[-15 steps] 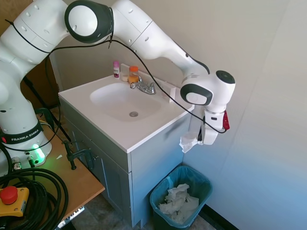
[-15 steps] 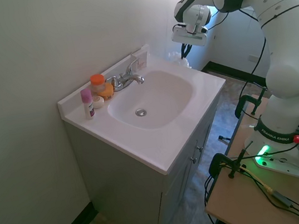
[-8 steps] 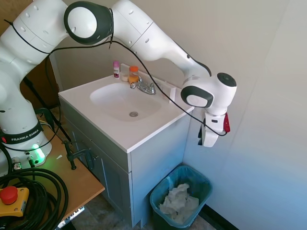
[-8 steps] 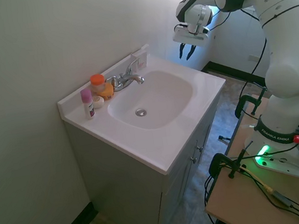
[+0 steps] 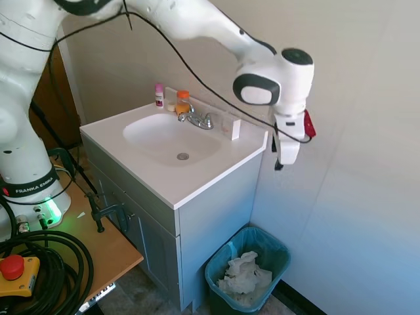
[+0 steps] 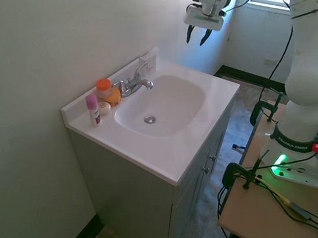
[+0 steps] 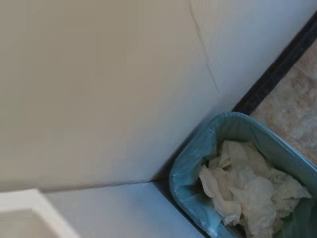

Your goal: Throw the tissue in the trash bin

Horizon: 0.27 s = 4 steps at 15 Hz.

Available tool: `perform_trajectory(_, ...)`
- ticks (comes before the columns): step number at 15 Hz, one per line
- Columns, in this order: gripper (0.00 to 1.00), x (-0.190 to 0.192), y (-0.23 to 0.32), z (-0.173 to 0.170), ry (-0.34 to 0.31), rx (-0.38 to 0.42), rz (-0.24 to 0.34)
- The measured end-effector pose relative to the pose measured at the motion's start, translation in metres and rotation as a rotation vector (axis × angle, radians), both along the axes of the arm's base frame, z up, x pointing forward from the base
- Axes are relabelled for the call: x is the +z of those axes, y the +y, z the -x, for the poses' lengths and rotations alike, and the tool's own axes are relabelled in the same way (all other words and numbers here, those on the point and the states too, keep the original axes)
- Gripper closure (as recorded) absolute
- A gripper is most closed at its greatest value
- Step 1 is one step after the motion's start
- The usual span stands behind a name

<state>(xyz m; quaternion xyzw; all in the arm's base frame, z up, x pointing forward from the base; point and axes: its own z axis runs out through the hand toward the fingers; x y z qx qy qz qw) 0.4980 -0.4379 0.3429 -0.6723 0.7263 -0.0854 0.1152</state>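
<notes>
The pincer [image 6: 198,35] hangs high in the air past the end of the counter [image 5: 197,180], with its two fingers spread apart and nothing between them. The tissue [image 5: 244,272] lies in the bin [image 5: 281,251] on the floor beside the cabinet, on top of a pile of other white paper, and the pincer is well above it. On the counter are a tap [image 5: 197,119], two little bottles [image 5: 157,94] and a small white box [image 5: 231,128].

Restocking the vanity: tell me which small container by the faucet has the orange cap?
The shorter bottle nearest the faucet; the slimmer pink-capped bottle stands farther away.
</notes>
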Motion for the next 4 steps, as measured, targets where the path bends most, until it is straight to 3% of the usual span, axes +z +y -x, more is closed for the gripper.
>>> perform_trajectory(4, 0.0, 0.055, 0.072, 0.016, -0.028, 0.077, 0.071)
